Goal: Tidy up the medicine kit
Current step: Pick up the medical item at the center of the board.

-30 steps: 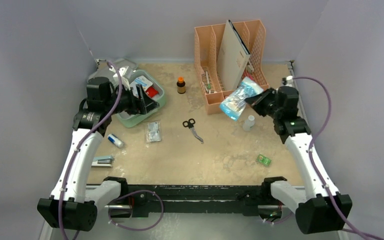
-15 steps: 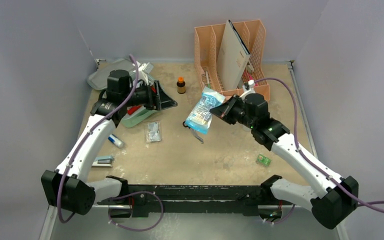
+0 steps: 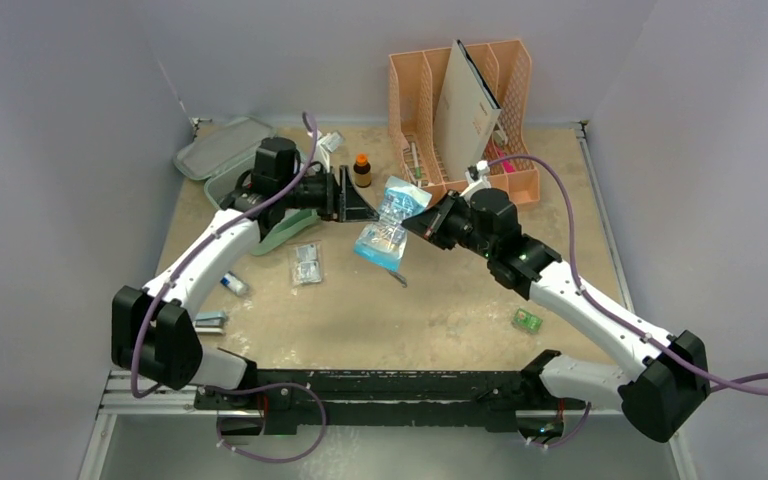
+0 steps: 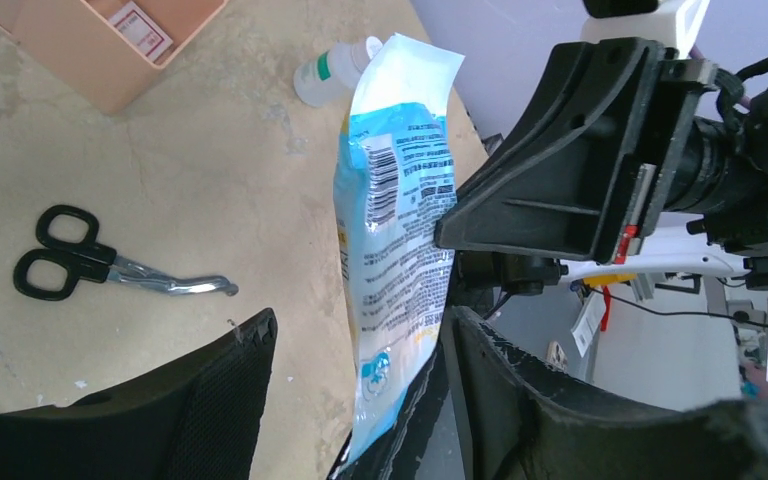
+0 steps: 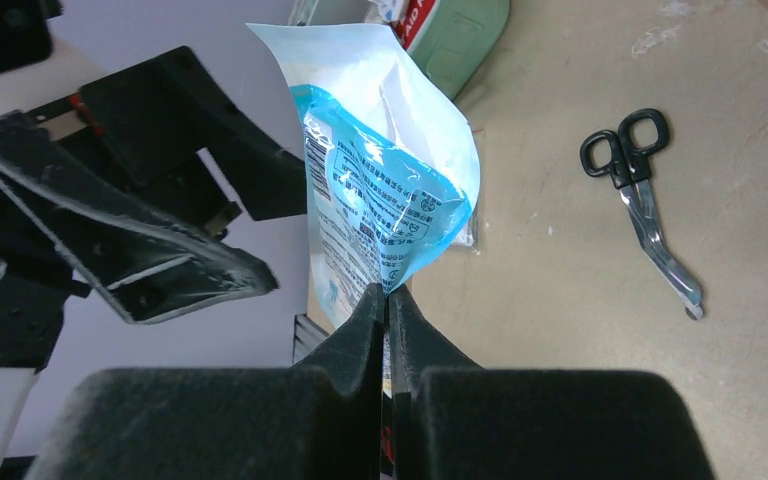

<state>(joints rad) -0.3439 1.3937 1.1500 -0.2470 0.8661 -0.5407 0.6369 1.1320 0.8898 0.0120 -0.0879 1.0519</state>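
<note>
Top external, left to right. Far-left corner of bench [image 3: 440, 300]: medicine kit [image 3: 282, 234], mint-green, lid open and lying flat toward the corner, body partly hidden under left arm. Near the left edge, in front of the kit: small white-and-blue tube [image 3: 230, 283]. Just right of it, silvery blister pack [image 3: 307, 263], flat on bench. Next, left gripper [image 3: 358, 205], above bench right of the kit, pointing right. Jaws spread; in left wrist view, lower end of blue-and-white packet [image 3: 382, 228] between them, close against one finger, contact not clear. Brown bottle with orange cap [image 3: 362, 170] upright behind the left gripper. Packet in the air mid-bench, between the two grippers. Black-handled scissors [image 4: 80, 262] flat on bench beneath it. Then right gripper [image 3: 415, 224], pointing left, fingers pressed together on one edge of the packet, pinching it. Peach organizer [image 3: 460, 120] at far edge, right of centre, tall beige folder upright inside. Small green item [image 3: 527, 319] toward the near-right corner, well apart from the rest.
</note>
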